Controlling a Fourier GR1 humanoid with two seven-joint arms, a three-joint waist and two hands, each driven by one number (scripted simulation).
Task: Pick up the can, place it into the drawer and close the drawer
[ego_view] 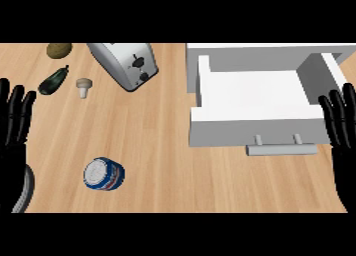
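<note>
Showing the can [103, 174] untouched on the counter [173, 150], near left, with every step of the task left to do.

Appears to lie on its side, round lid facing left, blue-and-red side showing at its right; squat, so judged to have a level axis, pointing left to right across the wood. Leaves the white drawer [247, 95] well apart at far right, already pulled open, handle [282, 146] toward the near side. Needs lifting, placing inside, then pushing shut. Finds the left hand [10, 117] at the left edge and the right hand [347, 117] at the right edge, both resting, fingers straight and spread, holding nothing. Puts toaster [125, 62] and mushroom [83, 87] far left.
</note>
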